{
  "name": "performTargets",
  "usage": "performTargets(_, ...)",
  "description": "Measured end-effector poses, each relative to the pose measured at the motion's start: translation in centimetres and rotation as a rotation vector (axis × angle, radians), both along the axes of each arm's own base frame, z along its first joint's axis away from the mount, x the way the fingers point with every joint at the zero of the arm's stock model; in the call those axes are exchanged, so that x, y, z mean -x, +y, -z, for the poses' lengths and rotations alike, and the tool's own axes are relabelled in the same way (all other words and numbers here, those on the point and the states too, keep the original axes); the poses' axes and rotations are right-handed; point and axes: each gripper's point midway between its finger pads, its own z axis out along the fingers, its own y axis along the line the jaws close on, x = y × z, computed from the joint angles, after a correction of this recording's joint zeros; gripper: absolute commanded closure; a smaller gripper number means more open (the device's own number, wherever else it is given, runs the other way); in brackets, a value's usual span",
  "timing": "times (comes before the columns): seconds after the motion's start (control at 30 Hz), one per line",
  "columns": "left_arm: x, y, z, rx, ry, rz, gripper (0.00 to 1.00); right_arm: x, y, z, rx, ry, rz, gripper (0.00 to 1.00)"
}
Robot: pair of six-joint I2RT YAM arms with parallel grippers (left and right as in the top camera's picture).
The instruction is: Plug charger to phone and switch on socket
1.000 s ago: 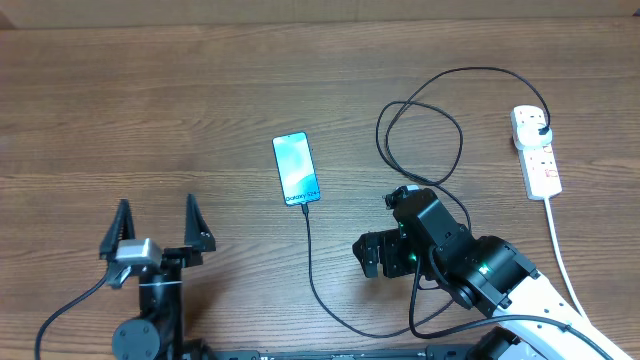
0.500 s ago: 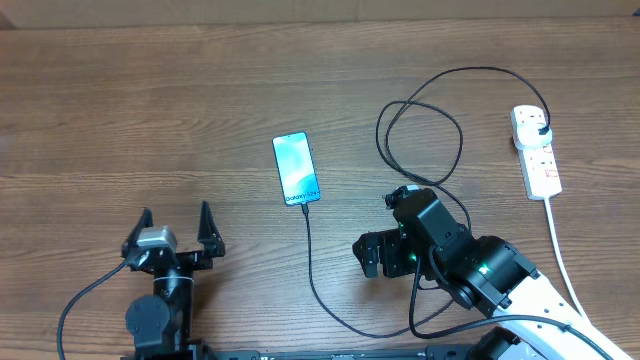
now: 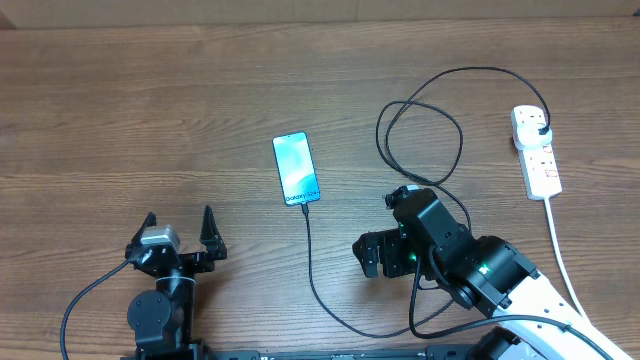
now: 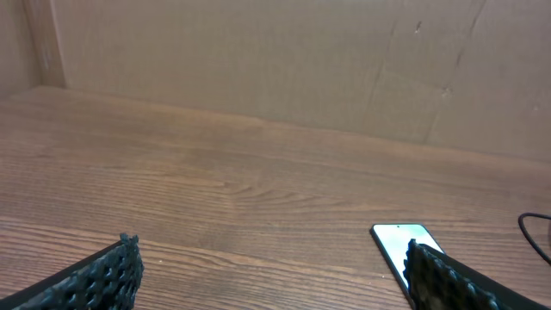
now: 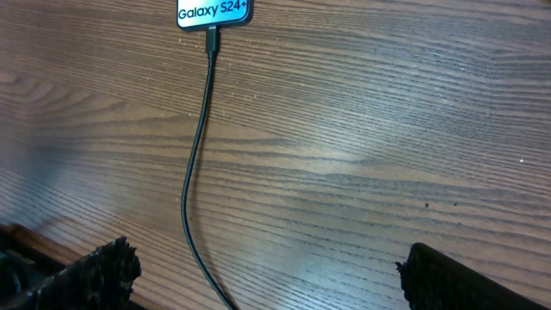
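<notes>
The phone (image 3: 296, 168) lies flat mid-table with a light blue screen; it also shows in the left wrist view (image 4: 398, 242) and its text edge in the right wrist view (image 5: 213, 11). The thin black charger cable (image 3: 311, 270) is plugged into the phone's near edge (image 5: 212, 39), loops back and right, and its black plug (image 3: 541, 128) sits in the white socket strip (image 3: 537, 157) at the far right. My left gripper (image 3: 178, 232) is open and empty at the near left. My right gripper (image 3: 384, 226) is open and empty, right of the cable.
The strip's thick white cord (image 3: 565, 262) runs toward the near right edge past my right arm. A cable loop (image 3: 420, 140) lies between phone and strip. A cardboard wall (image 4: 275, 60) stands behind the table.
My left arm has drawn back toward the near edge and its fingers stay open. The right arm, phone and cable have not moved.
</notes>
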Motion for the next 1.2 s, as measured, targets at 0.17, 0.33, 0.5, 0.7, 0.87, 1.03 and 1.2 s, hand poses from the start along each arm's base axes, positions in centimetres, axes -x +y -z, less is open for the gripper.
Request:
performTargets(0.17,0.0,0.0,0.0,0.000,0.000,0.000,0.00,0.0,0.0,0.0,0.000,-0.001,0.001,0.00)
performTargets(0.33,0.0,0.0,0.0,0.000,0.000,0.000,0.00,0.0,0.0,0.0,0.000,-0.001,0.000,0.00)
performTargets(0.5,0.0,0.0,0.0,0.000,0.000,0.000,0.01,0.0,0.0,0.0,0.000,0.000,0.001,0.00)
performTargets(0.7,0.0,0.0,0.0,0.000,0.000,0.000,0.00,-0.4,-0.3,0.0,0.019,-0.019,0.010,0.00)
performTargets(0.87,0.0,0.0,0.0,0.000,0.000,0.000,0.01,-3.1,-0.8,-1.1,0.065,-0.171,0.026,0.00)
performTargets(1.03,0.0,0.0,0.0,0.000,0.000,0.000,0.00,-6.3,0.4,-3.1,0.094,-0.423,-0.100,0.00)
performTargets(1.2,0.0,0.0,0.0,0.000,0.000,0.000,0.01,-8.6,0.0,-3.8,0.041,-0.677,-0.102,0.00)
